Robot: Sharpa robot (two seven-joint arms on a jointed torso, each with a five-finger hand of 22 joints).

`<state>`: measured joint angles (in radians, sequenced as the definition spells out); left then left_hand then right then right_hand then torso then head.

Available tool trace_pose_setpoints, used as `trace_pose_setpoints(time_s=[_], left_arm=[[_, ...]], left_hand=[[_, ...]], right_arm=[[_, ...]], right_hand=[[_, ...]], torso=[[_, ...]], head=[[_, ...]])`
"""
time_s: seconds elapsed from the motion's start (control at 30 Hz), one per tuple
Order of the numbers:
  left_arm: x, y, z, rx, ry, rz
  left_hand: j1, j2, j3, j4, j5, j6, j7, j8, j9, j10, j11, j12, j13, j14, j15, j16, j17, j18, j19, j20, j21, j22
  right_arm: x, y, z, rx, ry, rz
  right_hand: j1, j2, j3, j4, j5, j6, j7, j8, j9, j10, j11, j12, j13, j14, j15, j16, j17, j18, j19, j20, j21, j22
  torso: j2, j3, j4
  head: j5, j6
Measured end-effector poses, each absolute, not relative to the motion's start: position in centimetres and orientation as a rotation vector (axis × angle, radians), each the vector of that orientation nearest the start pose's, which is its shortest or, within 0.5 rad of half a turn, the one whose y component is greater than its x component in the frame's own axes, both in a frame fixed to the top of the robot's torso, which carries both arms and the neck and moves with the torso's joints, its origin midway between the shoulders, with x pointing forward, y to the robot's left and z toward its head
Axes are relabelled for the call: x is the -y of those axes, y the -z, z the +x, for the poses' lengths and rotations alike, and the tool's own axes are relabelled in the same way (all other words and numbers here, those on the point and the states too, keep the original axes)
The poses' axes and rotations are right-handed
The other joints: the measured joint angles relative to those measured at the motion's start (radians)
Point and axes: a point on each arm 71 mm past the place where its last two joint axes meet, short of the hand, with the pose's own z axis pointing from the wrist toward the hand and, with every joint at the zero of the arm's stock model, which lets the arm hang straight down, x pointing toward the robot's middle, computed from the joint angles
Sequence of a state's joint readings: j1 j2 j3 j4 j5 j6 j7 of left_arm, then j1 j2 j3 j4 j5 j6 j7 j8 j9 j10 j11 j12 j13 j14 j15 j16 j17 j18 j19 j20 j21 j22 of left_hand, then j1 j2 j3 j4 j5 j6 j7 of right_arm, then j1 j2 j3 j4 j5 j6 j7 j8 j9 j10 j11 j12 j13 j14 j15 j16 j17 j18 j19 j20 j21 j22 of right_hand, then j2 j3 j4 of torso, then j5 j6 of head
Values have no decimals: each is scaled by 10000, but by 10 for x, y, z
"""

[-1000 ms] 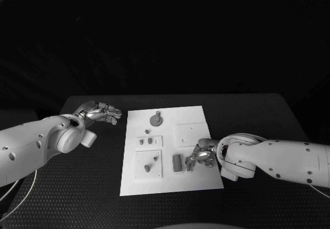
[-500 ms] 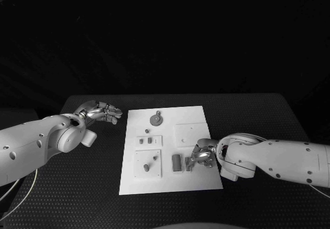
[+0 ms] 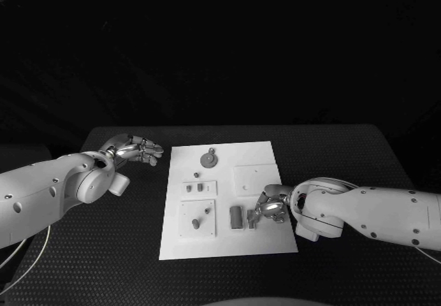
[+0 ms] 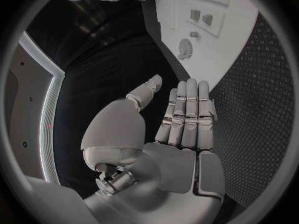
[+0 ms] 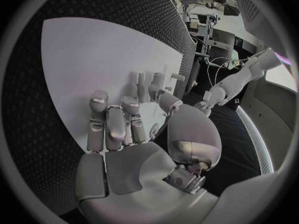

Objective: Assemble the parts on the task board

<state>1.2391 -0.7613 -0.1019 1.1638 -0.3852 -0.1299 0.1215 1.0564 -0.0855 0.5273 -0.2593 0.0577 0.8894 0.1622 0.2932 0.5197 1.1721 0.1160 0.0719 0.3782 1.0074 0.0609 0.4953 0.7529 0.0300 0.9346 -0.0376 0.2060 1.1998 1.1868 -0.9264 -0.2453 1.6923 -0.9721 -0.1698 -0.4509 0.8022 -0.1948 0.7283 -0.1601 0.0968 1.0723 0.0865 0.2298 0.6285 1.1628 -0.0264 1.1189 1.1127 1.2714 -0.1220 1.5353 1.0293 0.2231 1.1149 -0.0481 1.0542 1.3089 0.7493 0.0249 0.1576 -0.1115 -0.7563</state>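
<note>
Your task board (image 3: 262, 153) sits mid-table (image 3: 349, 153), long side running near to far. Left hand (image 3: 136, 152) hovers off the board's far-left corner, over bare table, touching nothing. In your left wrist view its fingers (image 4: 187, 112) are straight and side by side, thumb apart, nothing held.

Right hand (image 3: 269, 208) is over the near-right part of the board, fingers curled down at the upright parts (image 3: 243, 217) standing there. Right wrist view shows its fingertips (image 5: 131, 104) right against those pieces (image 5: 154, 82), but you can't tell if it's gripping one or just touching.

Other parts on the board: a round piece (image 3: 208, 159) at the far end, two small ones (image 3: 195, 188) in the mid-left panel, a small peg (image 3: 197, 224) and a larger piece in the near-left panel. The right-centre square panel (image 3: 255, 178) looks flat.
</note>
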Motion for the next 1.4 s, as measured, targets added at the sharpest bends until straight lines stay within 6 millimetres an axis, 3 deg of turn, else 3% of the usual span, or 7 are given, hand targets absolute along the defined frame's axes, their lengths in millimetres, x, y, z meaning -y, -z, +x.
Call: trace_pose_setpoints(time_s=[0.1, 0.23, 0.37, 0.6, 0.77, 1.0, 1.4], left_arm=[[-271, 214, 542, -17661, 10965, -8571], [-272, 214, 542, -17659, 10961, -8573], [-272, 214, 542, -17658, 10958, -8575], [-272, 214, 542, -17659, 10958, -8575], [-272, 214, 542, -17660, 10959, -8574], [-272, 214, 542, -17663, 10959, -8574], [-272, 214, 542, -17666, 10957, -8575]], left_hand=[[0, 0, 0, 0, 0, 0, 0, 0, 0, 0, 0, 0, 0, 0, 0, 0, 9, 0, 36, 36, 0, 0], [0, 0, 0, 0, 0, 0, 0, 0, 0, 0, 0, 0, 1, 0, 0, 0, 9, 0, 36, 36, 0, 2], [0, 0, 0, 0, 0, 0, 0, 0, 1, 0, 0, 0, 1, 0, 0, 0, 9, 0, 36, 36, 0, 9], [0, 0, 0, 0, 0, 0, 0, 0, 1, 0, 0, 0, 1, 0, 0, 0, 17, 0, 36, 36, 0, 8], [0, 0, 0, 0, 0, 0, 0, 0, 1, 0, 0, 0, 1, 0, 0, -39, 17, 0, 36, 36, 0, 8], [0, 0, 0, 0, 0, 0, 0, 0, -7, 0, 0, 0, 2, 0, 0, -39, 27, 1, 36, 36, 0, 7], [0, 0, 0, 0, 0, 0, 0, 0, -7, 0, 0, 0, 2, 0, 0, -38, 26, 1, 35, 35, 0, 15]], right_arm=[[218, 276, 409, -22831, -5327, 3428], [222, 273, 411, -22351, -5520, 3164], [223, 268, 413, -21601, -5904, 2679], [221, 260, 416, -20452, -6509, 1572], [220, 258, 417, -20130, -6668, 1036], [216, 257, 417, -20069, -6758, 359], [208, 261, 418, -20327, -6746, -397]], right_hand=[[111, -342, 119, 269, 0, -192, 39, -6, -44, -69, 69, 0, 0, -100, 26, -43, -118, 1, -1, 0, -11, 0], [402, -478, 144, 221, 0, -447, 47, -161, -107, -182, 177, -1, 20, -226, 83, -43, -197, 4, -1, 0, -12, 0], [1111, -203, 137, -202, 0, -503, 68, -182, -101, -234, 224, 32, 60, -265, 113, -43, -214, 19, -1, 1, -12, 0], [2164, 653, 32, -1179, 0, -613, 37, -182, -134, -303, 263, 67, 60, -356, 203, -43, -303, 31, -57, 55, -12, 0], [2504, 993, 19, -1270, 0, -647, 69, -182, -239, -301, 337, 67, 48, -391, 238, -80, -352, 46, -112, 105, -11, 0], [2695, 1184, -9, -1298, 0, -660, 82, -182, -289, -302, 338, 66, 18, -424, 272, -79, -370, 69, -184, 105, -11, 0], [2585, 1296, -150, -1268, 0, -581, 164, -34, -330, -301, 336, 66, -25, -422, 273, -79, -303, 97, -220, 142, -11, 0]], torso=[[0, 0, 0], [0, 0, 0], [0, 0, 0], [-1, 4, 0], [-1, 4, 0], [-1, 4, -1], [0, 4, 0]], head=[[0, 7], [0, 12], [5, 15], [14, 22], [18, 23], [19, 30], [-5, 12]])
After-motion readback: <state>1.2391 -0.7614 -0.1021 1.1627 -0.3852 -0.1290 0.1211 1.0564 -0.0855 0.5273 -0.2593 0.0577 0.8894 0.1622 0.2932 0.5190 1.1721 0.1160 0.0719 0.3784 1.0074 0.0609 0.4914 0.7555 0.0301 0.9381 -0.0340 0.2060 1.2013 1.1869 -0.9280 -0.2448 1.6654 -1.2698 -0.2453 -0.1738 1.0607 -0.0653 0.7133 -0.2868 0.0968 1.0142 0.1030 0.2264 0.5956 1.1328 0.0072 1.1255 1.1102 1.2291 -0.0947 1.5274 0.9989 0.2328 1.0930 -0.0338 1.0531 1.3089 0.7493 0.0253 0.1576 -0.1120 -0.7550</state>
